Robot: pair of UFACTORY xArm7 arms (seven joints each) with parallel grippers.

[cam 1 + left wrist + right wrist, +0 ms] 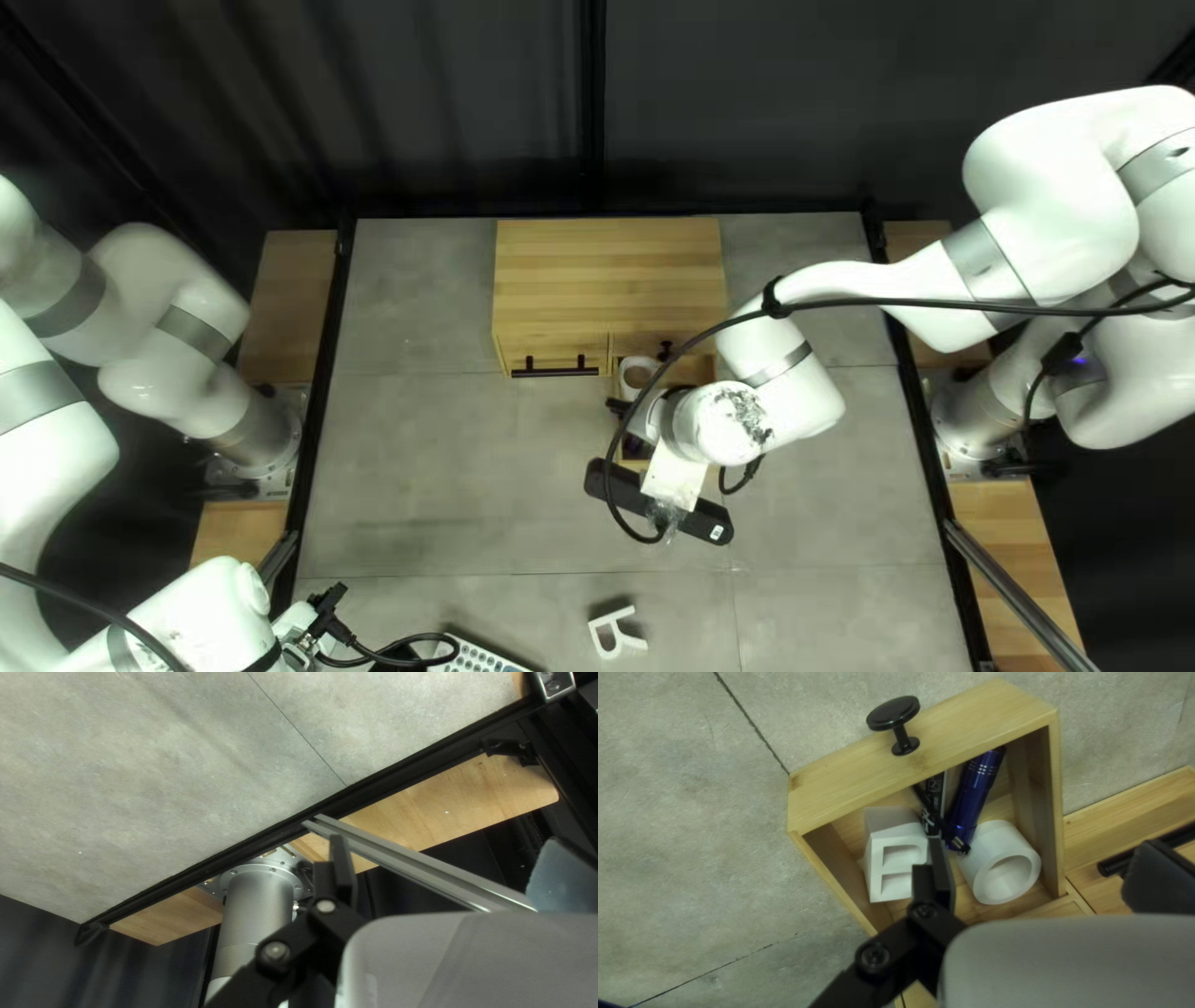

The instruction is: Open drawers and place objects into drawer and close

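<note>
My right gripper (629, 417) hangs over the pulled-out drawer of the wooden cabinet (608, 280). In the right wrist view the gripper (1042, 862) is open, above the drawer (927, 762) with its round black knob (893, 713). Inside lie a white letter-shaped block (898, 835), a white ring (1005, 865), a blue flashlight (975, 790) and a black marker (934, 796). My left gripper (326, 610) is at the near left corner of the table; in its wrist view the gripper (445, 862) is open, nothing between its fingers.
A white letter R (616, 632) lies near the table's front edge, with a keyboard (479, 657) to its left. The cabinet's left drawer, with a black bar handle (554, 368), is closed. A metal rail (411, 858) runs beside the table edge below my left gripper.
</note>
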